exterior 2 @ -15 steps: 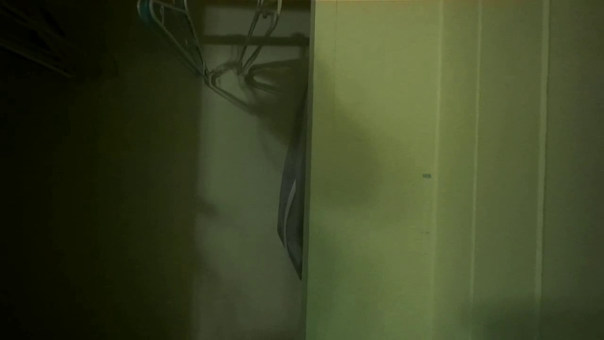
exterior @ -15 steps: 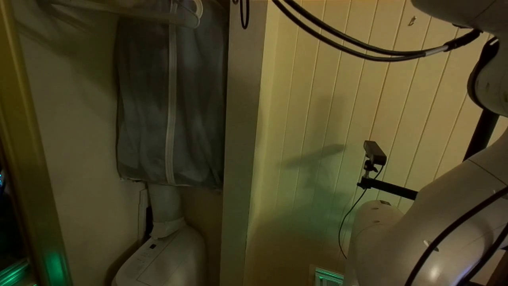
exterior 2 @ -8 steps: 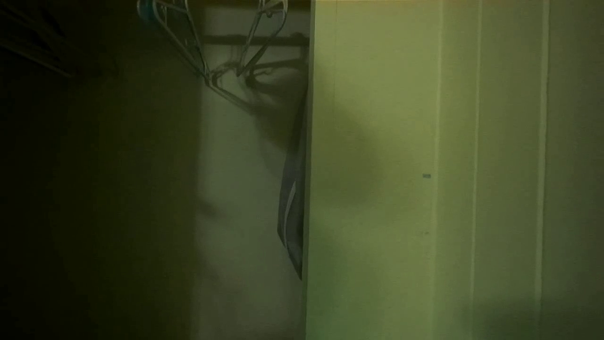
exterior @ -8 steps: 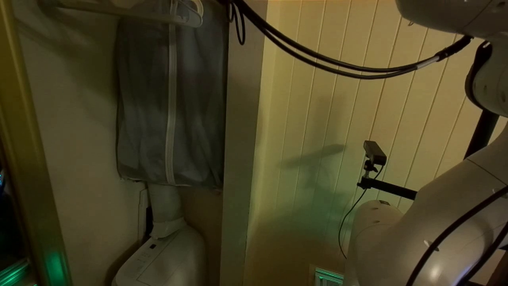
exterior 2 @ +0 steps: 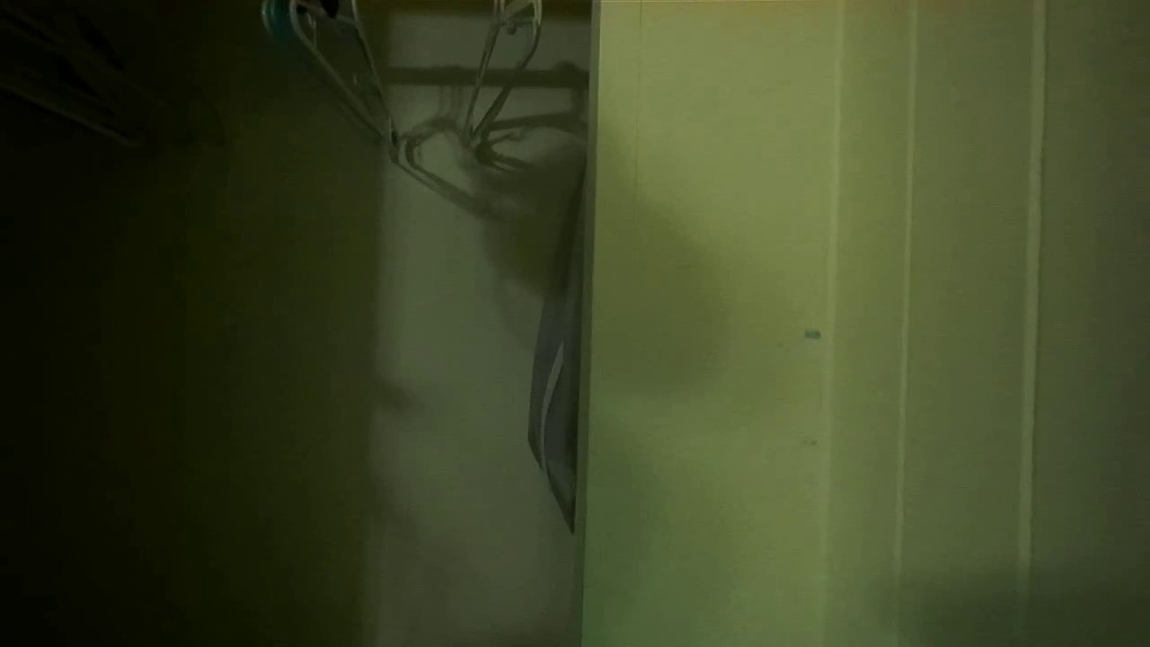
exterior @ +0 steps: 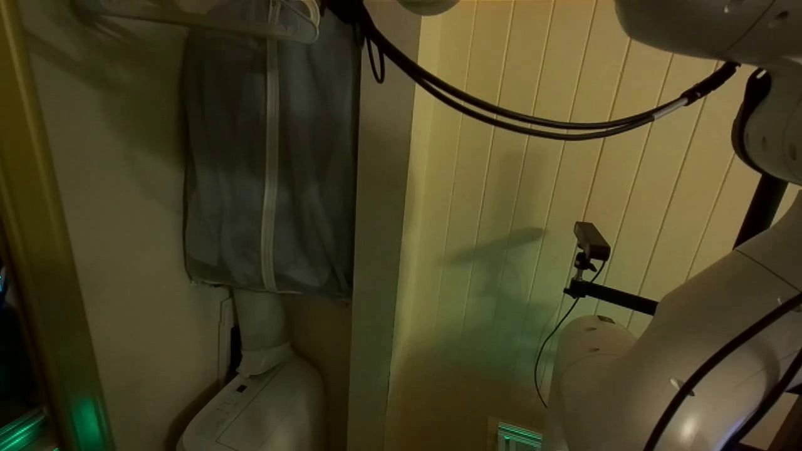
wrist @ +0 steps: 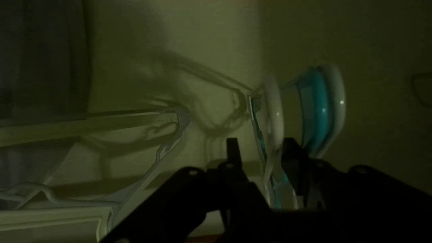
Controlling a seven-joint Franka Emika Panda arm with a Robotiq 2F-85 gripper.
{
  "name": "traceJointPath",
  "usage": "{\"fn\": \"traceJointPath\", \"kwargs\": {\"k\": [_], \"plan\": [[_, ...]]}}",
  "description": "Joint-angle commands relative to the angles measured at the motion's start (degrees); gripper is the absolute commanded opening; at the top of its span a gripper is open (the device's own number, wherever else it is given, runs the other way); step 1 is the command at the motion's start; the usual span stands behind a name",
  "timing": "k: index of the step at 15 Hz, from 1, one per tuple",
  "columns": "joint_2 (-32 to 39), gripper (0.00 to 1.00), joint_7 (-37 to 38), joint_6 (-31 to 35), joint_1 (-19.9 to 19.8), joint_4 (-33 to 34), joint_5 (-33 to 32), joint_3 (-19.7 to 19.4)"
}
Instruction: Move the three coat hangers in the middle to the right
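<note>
In the wrist view three hangers hang close together right of centre: a pale one, a teal one and another pale one behind it. They also show in an exterior view as a teal edge and pale arms at the top. My gripper is open, its dark fingers spread. The nearest pale hanger lies between the fingers; the right finger reaches between it and the teal one. The lower ends of the hangers are partly hidden by the gripper. The gripper cannot be made out in the exterior views.
Other pale hangers hang left of my gripper; one shows in an exterior view. A grey zipped garment bag hangs beside the closet post. A white appliance stands below. Dark hangers hang far left.
The arm and its cables have moved down and left in an exterior view, and a rounded arm part now shows at the top. The pale hanger near the post sways slightly.
</note>
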Motion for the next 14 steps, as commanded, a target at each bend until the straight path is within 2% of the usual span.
{"fn": "traceJointPath", "kwargs": {"k": [1, 3, 5, 7, 14], "plan": [[-0.4, 0.3, -1.7, 0.6, 1.5, -0.8, 0.1, -1.1], [-0.3, 0.08, -1.7, 0.9, 1.4, -0.8, 0.1, -1.1], [0.0, 0.0, -0.8, 1.1, 0.4, -0.4, -0.1, -0.9], [0.3, 0.01, 0.2, 0.9, -0.9, 0.1, -0.3, -1.0], [2.9, 0.03, 7.3, 1.6, -10.1, 2.5, -1.8, 0.2]]}}
